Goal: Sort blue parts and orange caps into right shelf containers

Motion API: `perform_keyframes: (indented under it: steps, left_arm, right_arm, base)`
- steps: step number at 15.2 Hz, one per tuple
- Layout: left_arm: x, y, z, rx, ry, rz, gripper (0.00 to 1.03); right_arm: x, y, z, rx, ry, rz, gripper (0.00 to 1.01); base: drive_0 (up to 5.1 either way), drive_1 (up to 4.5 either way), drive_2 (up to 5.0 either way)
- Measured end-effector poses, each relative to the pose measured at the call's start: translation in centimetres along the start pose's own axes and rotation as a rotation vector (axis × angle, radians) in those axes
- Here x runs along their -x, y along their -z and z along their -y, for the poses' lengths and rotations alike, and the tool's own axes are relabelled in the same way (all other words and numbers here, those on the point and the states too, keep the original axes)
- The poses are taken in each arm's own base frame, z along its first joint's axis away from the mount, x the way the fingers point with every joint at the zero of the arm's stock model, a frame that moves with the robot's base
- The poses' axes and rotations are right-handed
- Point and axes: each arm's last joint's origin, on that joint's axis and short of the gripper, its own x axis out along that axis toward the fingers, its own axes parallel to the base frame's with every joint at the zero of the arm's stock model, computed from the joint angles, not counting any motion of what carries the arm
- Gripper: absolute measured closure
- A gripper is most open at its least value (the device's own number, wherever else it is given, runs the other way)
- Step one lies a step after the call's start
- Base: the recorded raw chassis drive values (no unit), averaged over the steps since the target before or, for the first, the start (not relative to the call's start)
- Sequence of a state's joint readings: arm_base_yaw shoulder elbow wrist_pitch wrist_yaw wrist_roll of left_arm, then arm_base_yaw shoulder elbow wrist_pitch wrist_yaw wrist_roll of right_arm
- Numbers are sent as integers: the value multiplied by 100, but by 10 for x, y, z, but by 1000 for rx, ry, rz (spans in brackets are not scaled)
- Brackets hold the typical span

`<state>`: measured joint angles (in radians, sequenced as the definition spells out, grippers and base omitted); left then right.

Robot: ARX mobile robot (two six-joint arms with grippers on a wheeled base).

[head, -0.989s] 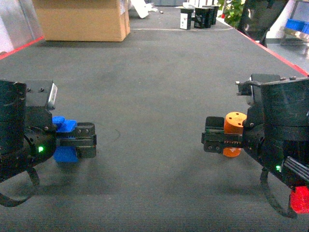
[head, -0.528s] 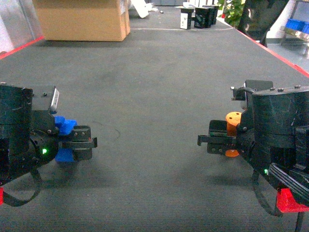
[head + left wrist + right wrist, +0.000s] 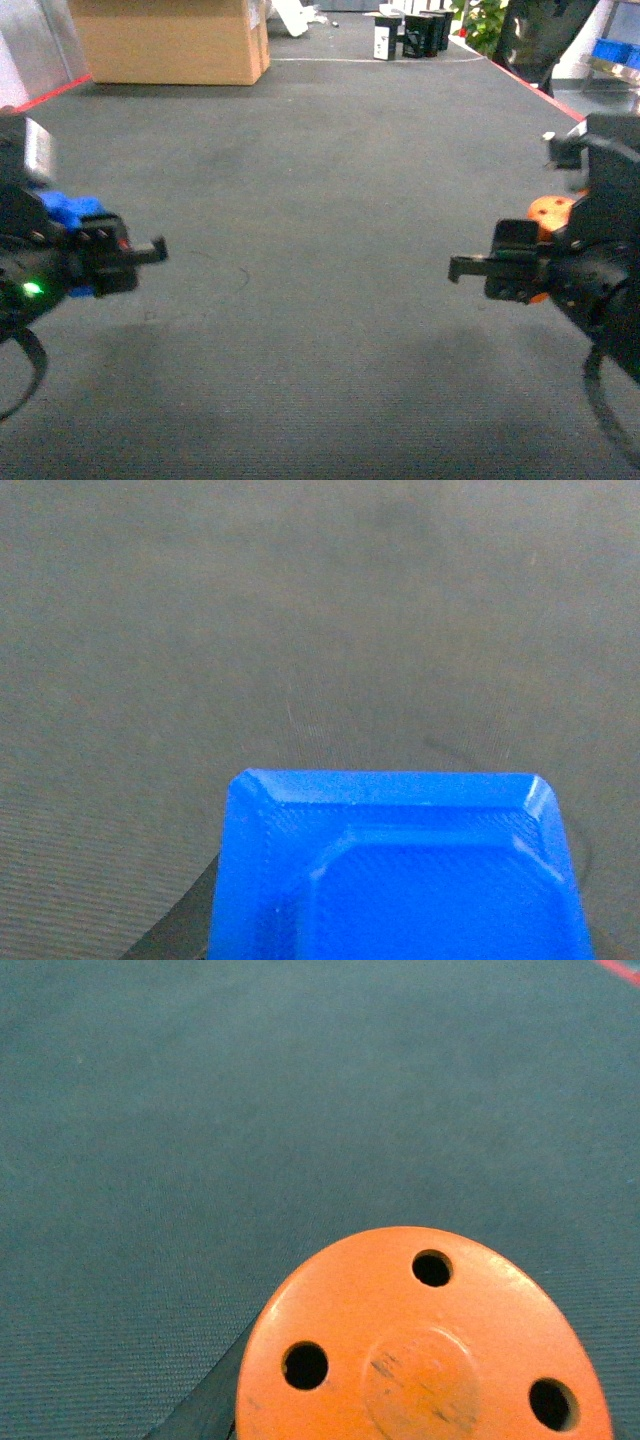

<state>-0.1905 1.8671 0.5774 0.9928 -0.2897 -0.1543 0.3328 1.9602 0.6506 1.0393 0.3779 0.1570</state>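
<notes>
My left gripper (image 3: pixel 150 252) is closed on the blue part (image 3: pixel 68 211); in the head view the part sits blurred behind the dark fingers, up off the floor at the far left edge of the frame. From the left wrist camera the blue part (image 3: pixel 400 870) fills the bottom of the view, a square face with bevelled corners, and beyond it I see only bare carpet.

My right gripper (image 3: pixel 470 268) is clamped on the orange cap (image 3: pixel 548 215), which shows as a small orange patch behind the jaw block at the right edge. The right wrist camera looks onto the round face of the orange cap (image 3: pixel 425 1345), with three small holes and a raised centre; past it lies plain carpet, with a sliver of red line at the top right corner.

Between the two grippers the grey carpet (image 3: pixel 320 200) runs open and wide. Red floor lines (image 3: pixel 530 85) border it on both sides. Far back on the left stands a cardboard box (image 3: pixel 170 40); black-and-white cartons (image 3: pixel 410 35) stand at the far end. At the upper right edge I see a bit of shelf with the right shelf containers (image 3: pixel 612 50), bright blue, well apart from both arms.
</notes>
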Motion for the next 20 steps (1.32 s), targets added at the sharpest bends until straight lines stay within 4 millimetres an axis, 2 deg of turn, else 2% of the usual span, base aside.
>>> perform_keyframes:
  steps: [1, 2, 3, 4, 6, 7, 9, 11, 14, 16, 20]
  left_arm:
    - [25, -17, -3, 45, -18, 84, 61]
    - [60, -31, -5, 63, -43, 152, 61]
    - [88, -38, -10, 60, -61, 185, 61]
    - [142, -63, -38, 71, -164, 297, 61]
    - [183, -84, -46, 61, -162, 421, 61]
    - [190, -89, -46, 84, -159, 464, 61]
    - [189, -90, -45, 79, -158, 454, 61]
    - [190, -81, -52, -45, 18, 295, 61]
    - [193, -59, -59, -70, 151, 275, 61]
    - [192, -49, -70, -62, 95, 269, 61]
    - [197, -33, -70, -66, 124, 275, 61]
  right_arm:
    - [21, -11, 7, -7, 5, 41, 58]
    - [48, -22, 17, -13, 6, 75, 58]
    - [73, -26, 26, -7, 24, 86, 58]
    - [130, -37, 49, 2, 72, 128, 58]
    - [173, -61, 58, -53, 68, 264, 58]
    - [188, -71, 60, -95, 76, 342, 58]
    - [192, -74, 60, -106, 68, 360, 58]
    - [191, -64, 65, 11, -17, 242, 58]
    - [198, -55, 81, 37, -61, 250, 58]
    - [199, -46, 87, 44, -59, 236, 58]
    - [205, -36, 97, 49, -61, 244, 58]
  base:
    - [0, 0, 0]
    - [0, 0, 0]
    - [0, 0, 0]
    - [0, 0, 0]
    - [0, 0, 0]
    - [0, 0, 0]
    - [0, 0, 0]
    - [0, 0, 0]
    - [0, 0, 0]
    - [0, 0, 0]
    - [0, 0, 0]
